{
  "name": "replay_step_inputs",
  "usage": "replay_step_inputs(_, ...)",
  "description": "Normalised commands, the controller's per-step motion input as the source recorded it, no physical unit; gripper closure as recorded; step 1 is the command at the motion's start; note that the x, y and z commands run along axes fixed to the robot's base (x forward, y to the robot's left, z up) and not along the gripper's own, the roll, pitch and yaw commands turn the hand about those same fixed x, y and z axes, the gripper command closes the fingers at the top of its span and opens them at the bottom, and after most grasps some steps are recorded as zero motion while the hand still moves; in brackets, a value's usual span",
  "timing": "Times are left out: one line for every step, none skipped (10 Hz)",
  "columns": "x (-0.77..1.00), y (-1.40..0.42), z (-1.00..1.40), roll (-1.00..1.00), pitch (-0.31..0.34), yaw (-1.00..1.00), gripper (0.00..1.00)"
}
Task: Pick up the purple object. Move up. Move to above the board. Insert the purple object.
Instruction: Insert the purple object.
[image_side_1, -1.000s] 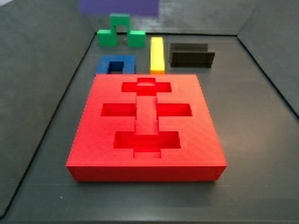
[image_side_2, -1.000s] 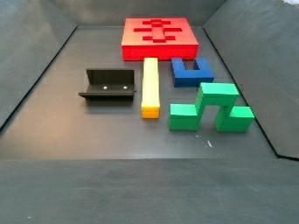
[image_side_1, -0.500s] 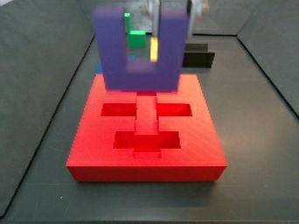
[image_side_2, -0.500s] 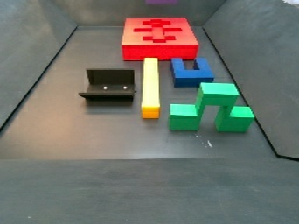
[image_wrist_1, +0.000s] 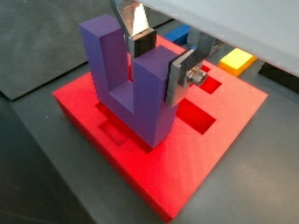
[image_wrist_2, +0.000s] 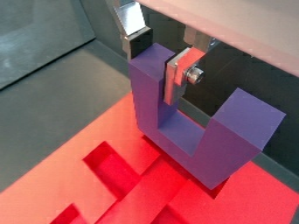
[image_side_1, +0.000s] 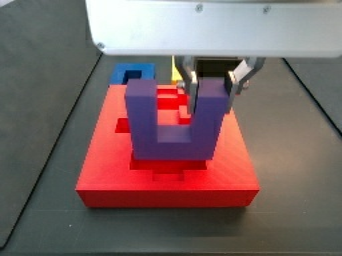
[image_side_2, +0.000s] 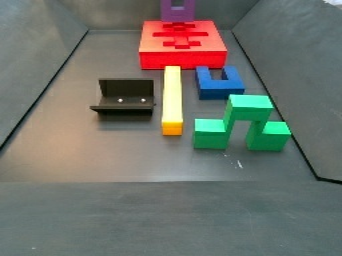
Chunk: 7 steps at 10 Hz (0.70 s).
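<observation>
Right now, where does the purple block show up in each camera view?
Wrist view: purple block centre frame, gripper shut on one prong, over the red board.
Wrist view: block centre, above the board.
Side view: block centre, over the board.
Side view: block at top edge, over the board.
Shared landmark: the red board.

In a wrist view the gripper (image_wrist_1: 162, 59) is clamped on one prong of the purple object (image_wrist_1: 131, 83), a silver finger (image_wrist_1: 184, 72) flat against the prong's outer face. The object stands upright, prongs up, its base low over the board (image_wrist_1: 222, 153) near a dark recess. Beyond the board lie a yellow block (image_wrist_1: 237, 60) and a blue block (image_wrist_1: 177, 35)
</observation>
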Motion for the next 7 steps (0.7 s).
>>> replay_step_inputs(-0.03, -0.11, -0.11, 0.06, 0.000, 0.14, 1.00)
replay_step_inputs(0.00, -0.01, -0.12, 0.03, -0.013, 0.13, 1.00)
replay_step_inputs(0.05, 0.00, -0.23, 0.06, -0.009, 0.09, 1.00)
replay_step_inputs(0.10, 0.00, -0.27, 0.12, -0.004, 0.00, 1.00)
replay_step_inputs(0.10, 0.00, -0.19, 0.14, 0.000, 0.00, 1.00)
replay_step_inputs(0.06, -0.05, -0.08, 0.11, 0.000, 0.00, 1.00)
replay_step_inputs(0.00, -0.05, -0.05, 0.09, 0.000, -0.03, 1.00)
